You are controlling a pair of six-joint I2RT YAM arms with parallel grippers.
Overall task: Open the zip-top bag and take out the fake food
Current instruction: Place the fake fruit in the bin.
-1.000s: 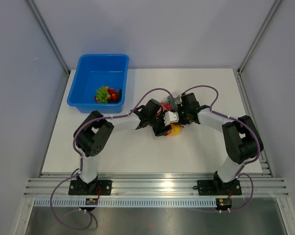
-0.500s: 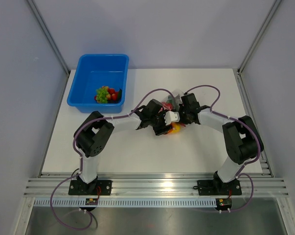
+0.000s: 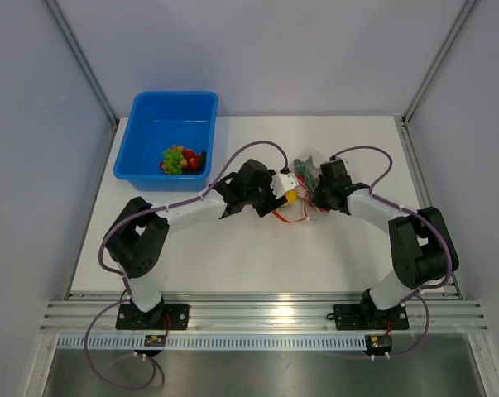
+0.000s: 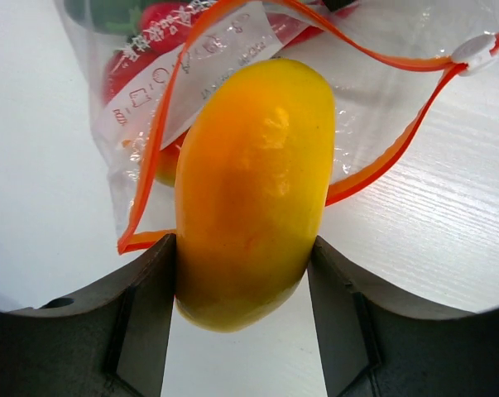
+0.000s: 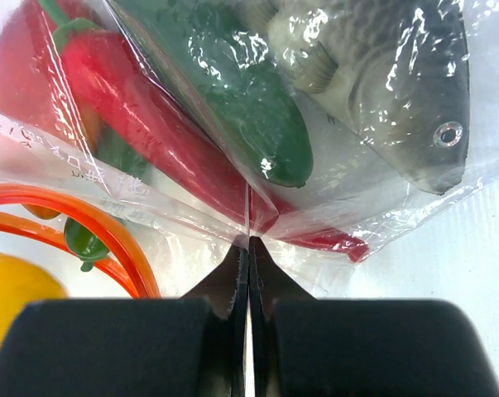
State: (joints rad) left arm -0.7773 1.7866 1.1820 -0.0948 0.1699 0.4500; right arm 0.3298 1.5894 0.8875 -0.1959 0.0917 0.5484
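1. Surface: a white bench (image 3: 232, 265), enclosed by grey wall panels (image 3: 257, 50) at the back and both sides.
2. Near edge: an aluminium rail (image 3: 266, 314) runs the full width and carries both arm bases.
3. Far-left corner: a blue tub (image 3: 175, 96) sits against the bench edges and holds grapes (image 3: 174, 159) and red bits.
4. The bag (image 3: 309, 168) lies on the bench right of centre, between the two wrists and well apart from the tub. Its orange zip strip (image 4: 381, 157) stands parted in a loop.
5. Right jaws: clenched on a fold of the bag's film. Food (image 5: 266, 149) shows through the film: a fish (image 5: 381, 74), a cucumber (image 5: 232, 91) and a red piece (image 5: 150, 120).
6. Left jaws: grasping a yellow piece (image 4: 253, 190) by its sides, just in front of the bag's mouth.
7. Open room: bare bench shows from the arms forward to the rail, and between the tub and the left arm (image 3: 191, 211).
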